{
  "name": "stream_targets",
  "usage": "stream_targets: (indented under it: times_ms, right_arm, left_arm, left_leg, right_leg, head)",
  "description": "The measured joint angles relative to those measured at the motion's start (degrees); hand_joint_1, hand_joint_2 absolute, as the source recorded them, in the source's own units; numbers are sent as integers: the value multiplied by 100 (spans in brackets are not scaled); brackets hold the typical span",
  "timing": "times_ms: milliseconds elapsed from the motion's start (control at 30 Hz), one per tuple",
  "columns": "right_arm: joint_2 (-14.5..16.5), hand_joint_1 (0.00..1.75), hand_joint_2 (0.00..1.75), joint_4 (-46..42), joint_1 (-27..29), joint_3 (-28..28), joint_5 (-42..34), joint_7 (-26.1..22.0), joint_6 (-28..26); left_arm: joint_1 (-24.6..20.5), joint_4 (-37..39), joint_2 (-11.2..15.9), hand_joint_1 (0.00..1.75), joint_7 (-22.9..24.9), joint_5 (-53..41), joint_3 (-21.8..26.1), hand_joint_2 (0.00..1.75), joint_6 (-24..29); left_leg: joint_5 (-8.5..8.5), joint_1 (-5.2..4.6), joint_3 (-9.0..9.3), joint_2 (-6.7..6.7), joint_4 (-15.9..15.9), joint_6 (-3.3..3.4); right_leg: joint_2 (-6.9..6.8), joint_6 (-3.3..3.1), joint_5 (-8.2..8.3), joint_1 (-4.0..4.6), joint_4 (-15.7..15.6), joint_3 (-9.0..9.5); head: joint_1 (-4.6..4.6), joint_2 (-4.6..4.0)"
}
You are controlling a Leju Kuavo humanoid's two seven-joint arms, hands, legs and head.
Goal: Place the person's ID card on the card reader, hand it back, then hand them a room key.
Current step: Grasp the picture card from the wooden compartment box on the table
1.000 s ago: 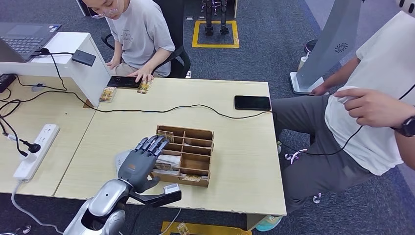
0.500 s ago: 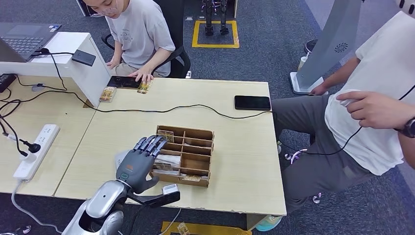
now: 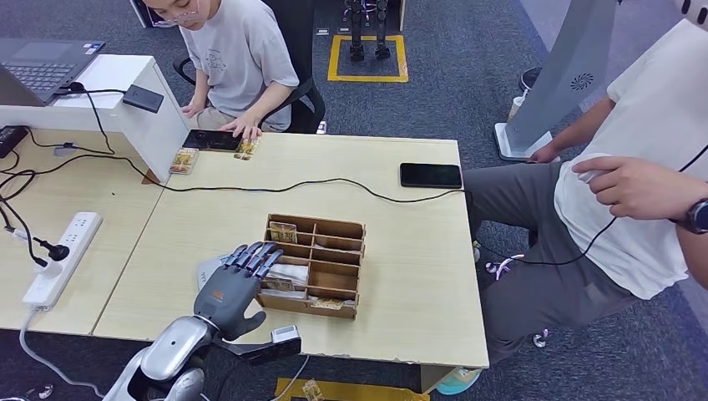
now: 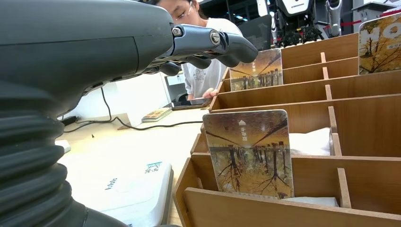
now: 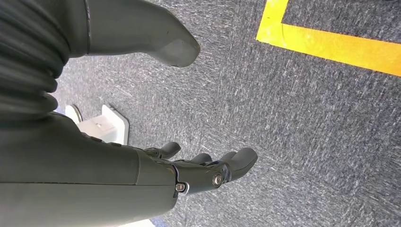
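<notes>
My left hand (image 3: pixel 231 286) hovers with fingers spread and nothing in it, over a flat white card reader (image 3: pixel 203 269) at the near left of a wooden compartment box (image 3: pixel 332 279). In the left wrist view its fingers (image 4: pixel 213 43) reach out above the card reader (image 4: pixel 135 191), beside the wooden box (image 4: pixel 331 189). Room key cards with an autumn-tree print stand in the box (image 4: pixel 249 152) (image 3: pixel 282 232). Two more cards (image 3: pixel 184 160) (image 3: pixel 245 150) lie at the far table edge near the seated person's hand (image 3: pixel 243 128). My right hand (image 5: pixel 208 175) hangs over the carpet, holding nothing.
A black cable (image 3: pixel 275 185) crosses the table. A black phone (image 3: pixel 430 175) lies at the far right, another dark device (image 3: pixel 210 139) under the seated person's hand. A power strip (image 3: pixel 63 257) sits on the left desk. A second person (image 3: pixel 643 184) sits to the right.
My left hand has barely moved; its fingertips are still at the box's left side.
</notes>
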Motion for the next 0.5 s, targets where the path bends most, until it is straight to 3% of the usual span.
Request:
stream_targets:
  times_ms: [500]
  right_arm:
    - [0,0,175,0,0,0,0,-1,0]
  left_arm:
    - [88,0,50,0,-66,101,0,175,-110]
  left_leg:
    - [0,0,0,0,0,0]
  right_leg:
    - [0,0,0,0,0,-1]
  head:
    - [-1,0]
